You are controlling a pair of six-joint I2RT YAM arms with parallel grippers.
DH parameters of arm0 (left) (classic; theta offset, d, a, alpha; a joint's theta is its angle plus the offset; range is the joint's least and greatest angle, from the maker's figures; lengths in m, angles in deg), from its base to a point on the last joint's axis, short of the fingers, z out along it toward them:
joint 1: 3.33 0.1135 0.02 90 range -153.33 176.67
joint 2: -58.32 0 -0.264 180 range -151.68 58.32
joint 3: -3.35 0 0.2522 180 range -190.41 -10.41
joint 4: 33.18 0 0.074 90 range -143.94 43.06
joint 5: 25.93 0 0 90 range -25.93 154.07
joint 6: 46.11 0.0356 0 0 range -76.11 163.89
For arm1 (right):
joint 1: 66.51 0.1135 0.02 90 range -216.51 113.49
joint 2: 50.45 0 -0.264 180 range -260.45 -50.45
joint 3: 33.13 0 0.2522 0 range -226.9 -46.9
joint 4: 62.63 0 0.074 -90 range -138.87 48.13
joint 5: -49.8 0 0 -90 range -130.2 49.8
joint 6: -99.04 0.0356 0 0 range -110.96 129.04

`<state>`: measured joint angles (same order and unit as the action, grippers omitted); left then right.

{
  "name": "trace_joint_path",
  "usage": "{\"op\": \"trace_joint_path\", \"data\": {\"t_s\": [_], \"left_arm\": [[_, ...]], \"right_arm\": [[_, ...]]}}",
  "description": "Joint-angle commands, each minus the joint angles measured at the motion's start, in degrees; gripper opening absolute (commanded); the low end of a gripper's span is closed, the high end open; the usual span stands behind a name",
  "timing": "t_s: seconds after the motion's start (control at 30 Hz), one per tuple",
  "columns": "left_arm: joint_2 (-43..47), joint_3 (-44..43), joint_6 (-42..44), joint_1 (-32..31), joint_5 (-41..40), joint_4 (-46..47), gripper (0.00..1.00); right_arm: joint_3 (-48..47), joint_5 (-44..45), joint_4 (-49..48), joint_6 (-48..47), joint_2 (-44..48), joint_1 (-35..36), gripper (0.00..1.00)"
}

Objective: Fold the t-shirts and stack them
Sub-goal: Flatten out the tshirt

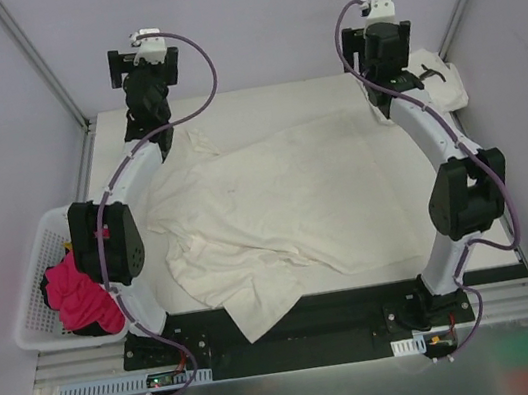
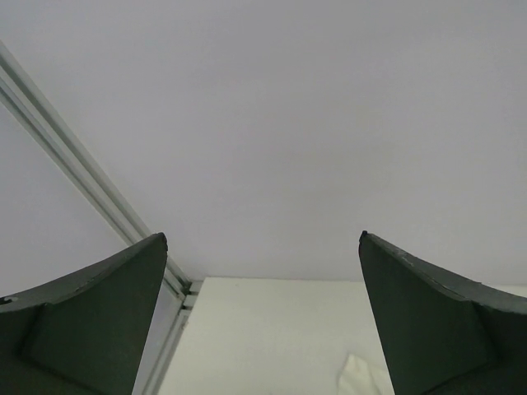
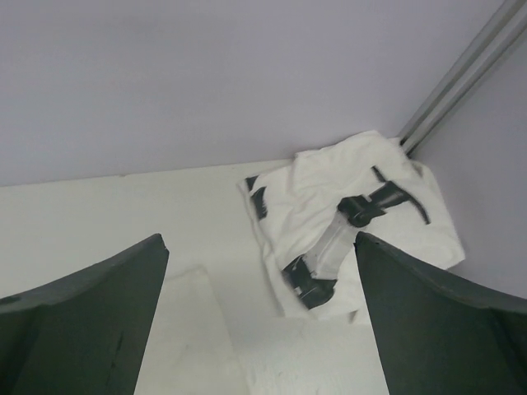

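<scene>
Top view: a white slatted plastic basket (image 1: 29, 298) is seen at the left edge of the pale table (image 1: 278, 99), stuffed with a crumpled magenta cloth (image 1: 80, 294). The large plain cream-white t-shirt (image 1: 285, 199) is spread rumpled mid-table. The small white t-shirt with black printed marks (image 1: 439, 79) is bunched in the far right corner.

Left wrist: the left gripper (image 2: 262, 243) is splayed wide, nothing held.

Right wrist: the right gripper (image 3: 262, 243) is released too, and only here is the print seen up close.

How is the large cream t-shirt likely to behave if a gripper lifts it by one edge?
Probably floppy: the cream t-shirt lies in soft wrinkles, and one corner droops over the near edge of the table. It would likely sag and bunch from a single grip, since it is spread across most of the tabletop.
</scene>
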<state>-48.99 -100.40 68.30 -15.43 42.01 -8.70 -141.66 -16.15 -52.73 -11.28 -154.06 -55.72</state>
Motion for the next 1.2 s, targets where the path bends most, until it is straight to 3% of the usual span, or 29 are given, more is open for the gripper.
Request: {"op": "trace_joint_path", "data": {"t_s": [0.0,0.17,0.43,0.8,1.17], "left_arm": [[8.24,9.10,-7.52,-2.31,2.20,-5.27,0.99],[11.68,15.99,-11.74,-4.68,5.26,-14.31,0.99],[7.21,13.53,-16.58,-7.85,8.44,-28.65,0.99],[-6.50,-0.88,-19.83,-8.91,10.02,-39.28,0.99],[-15.39,-10.54,-21.24,-8.91,11.16,-48.25,0.99]], "right_arm": [[2.73,-8.66,7.19,8.70,4.82,2.92,0.99],[3.44,-12.09,12.72,11.61,2.37,7.75,0.97],[2.47,-17.54,19.16,19.69,-5.80,11.62,0.96],[-13.60,-17.90,27.59,21.46,-20.83,11.63,0.84],[-16.24,-18.69,27.50,22.78,-25.14,9.87,0.85]]}}
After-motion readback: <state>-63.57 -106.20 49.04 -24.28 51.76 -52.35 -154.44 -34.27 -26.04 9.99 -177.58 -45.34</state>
